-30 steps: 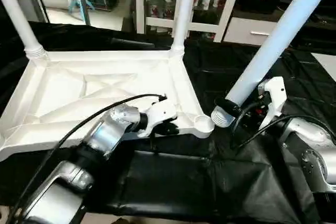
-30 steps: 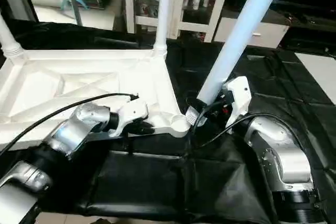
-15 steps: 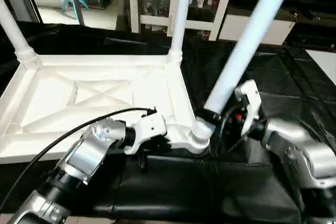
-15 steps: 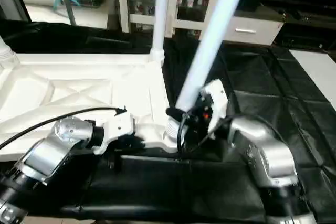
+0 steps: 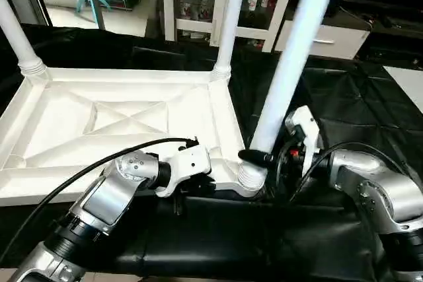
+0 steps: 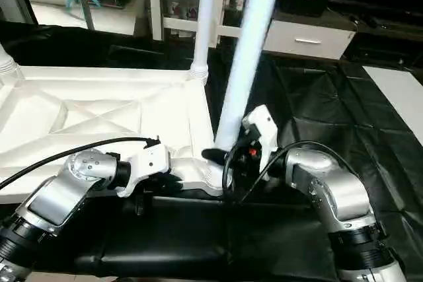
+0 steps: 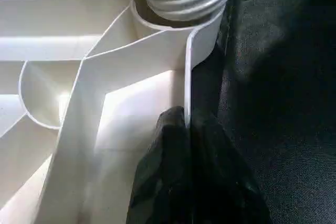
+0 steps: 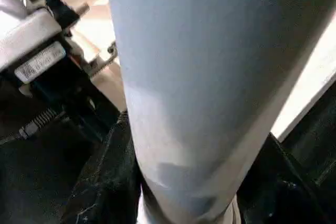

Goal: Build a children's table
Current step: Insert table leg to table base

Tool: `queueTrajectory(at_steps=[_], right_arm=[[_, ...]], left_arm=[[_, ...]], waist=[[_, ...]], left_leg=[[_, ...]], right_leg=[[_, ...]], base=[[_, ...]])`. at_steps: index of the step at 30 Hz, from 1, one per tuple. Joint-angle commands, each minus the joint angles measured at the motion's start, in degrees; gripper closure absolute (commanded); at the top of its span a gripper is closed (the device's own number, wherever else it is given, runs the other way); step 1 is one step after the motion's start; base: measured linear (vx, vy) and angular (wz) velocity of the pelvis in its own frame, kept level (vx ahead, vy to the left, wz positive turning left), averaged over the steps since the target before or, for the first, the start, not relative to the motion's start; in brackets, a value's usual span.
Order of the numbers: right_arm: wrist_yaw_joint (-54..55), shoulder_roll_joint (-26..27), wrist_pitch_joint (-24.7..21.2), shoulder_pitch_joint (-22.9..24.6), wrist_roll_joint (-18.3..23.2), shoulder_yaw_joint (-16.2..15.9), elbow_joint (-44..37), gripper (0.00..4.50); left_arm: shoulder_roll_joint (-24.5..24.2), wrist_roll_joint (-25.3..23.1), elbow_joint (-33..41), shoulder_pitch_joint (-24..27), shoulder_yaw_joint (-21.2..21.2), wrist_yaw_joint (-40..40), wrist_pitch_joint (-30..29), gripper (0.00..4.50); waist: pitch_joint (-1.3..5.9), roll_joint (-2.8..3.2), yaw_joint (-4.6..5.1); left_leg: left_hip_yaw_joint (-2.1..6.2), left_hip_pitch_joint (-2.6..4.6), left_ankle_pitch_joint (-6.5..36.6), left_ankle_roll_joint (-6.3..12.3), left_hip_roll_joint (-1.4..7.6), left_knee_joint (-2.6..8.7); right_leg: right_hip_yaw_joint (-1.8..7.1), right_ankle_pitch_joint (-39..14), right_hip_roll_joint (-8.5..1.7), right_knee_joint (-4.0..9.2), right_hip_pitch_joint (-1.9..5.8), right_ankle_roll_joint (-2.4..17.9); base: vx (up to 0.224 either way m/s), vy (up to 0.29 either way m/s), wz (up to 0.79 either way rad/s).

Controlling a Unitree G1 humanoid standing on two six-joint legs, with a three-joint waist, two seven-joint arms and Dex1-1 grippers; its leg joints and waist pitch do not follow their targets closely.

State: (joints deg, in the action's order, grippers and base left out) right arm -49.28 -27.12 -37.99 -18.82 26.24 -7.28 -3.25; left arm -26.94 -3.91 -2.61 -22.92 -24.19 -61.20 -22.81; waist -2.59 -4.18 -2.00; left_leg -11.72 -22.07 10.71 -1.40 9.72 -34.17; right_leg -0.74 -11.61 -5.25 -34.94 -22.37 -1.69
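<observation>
tabletop [image 5: 125,117]: 1, upside down, centre-left | legs: 3, third leg [image 5: 291,57] at lower-right socket | left gripper [image 7: 186,129] pinching tabletop rim | right gripper [image 5: 264,158] clasping third leg

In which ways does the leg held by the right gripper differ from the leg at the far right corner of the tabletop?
The held leg is clamped by the right gripper; nothing grips the far-corner leg. The held leg leans over the near corner socket with its threads showing; the far-corner leg stands upright, seated in the tabletop. Both are white tubes.
</observation>
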Motion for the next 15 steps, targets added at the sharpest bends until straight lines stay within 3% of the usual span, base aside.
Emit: queueTrajectory(at_steps=[1,4,15], right_arm=[[-0.7,-0.9,0.6,-1.1,-1.0,-0.2,-0.1,2.64],[-0.9,-1.7,2.1,-1.9,-2.9,-1.9,1.0,2.64],[-1.6,0.0,3.2,-3.2,-3.8,-3.5,3.3,2.64]], left_arm=[[-0.2,-0.8,-0.9,1.7,-2.2,0.1,-1.6,4.5],[-0.4,-1.0,-0.9,1.9,-2.4,0.2,-1.5,4.5],[-0.5,-0.9,-0.6,1.9,-2.3,0.5,-1.8,4.5]], waist=[[3.08,-0.14,-0.44],[3.08,-0.2,-0.4],[3.28,-0.39,-0.49]], left_leg=[[1.46,1.68,9.3,-0.26,3.46,4.38],[1.48,1.64,8.8,-0.08,3.44,4.34],[1.44,1.75,8.1,0.43,3.44,4.15]], right_leg=[[1.33,-5.8,-2.73,3.36,1.21,12.5],[1.3,-5.7,-2.72,3.29,1.23,12.6],[1.26,-3.9,-2.64,3.05,1.32,13.2]], base=[[0.0,0.0,0.0],[0.0,0.0,0.0],[0.0,0.0,0.0]])
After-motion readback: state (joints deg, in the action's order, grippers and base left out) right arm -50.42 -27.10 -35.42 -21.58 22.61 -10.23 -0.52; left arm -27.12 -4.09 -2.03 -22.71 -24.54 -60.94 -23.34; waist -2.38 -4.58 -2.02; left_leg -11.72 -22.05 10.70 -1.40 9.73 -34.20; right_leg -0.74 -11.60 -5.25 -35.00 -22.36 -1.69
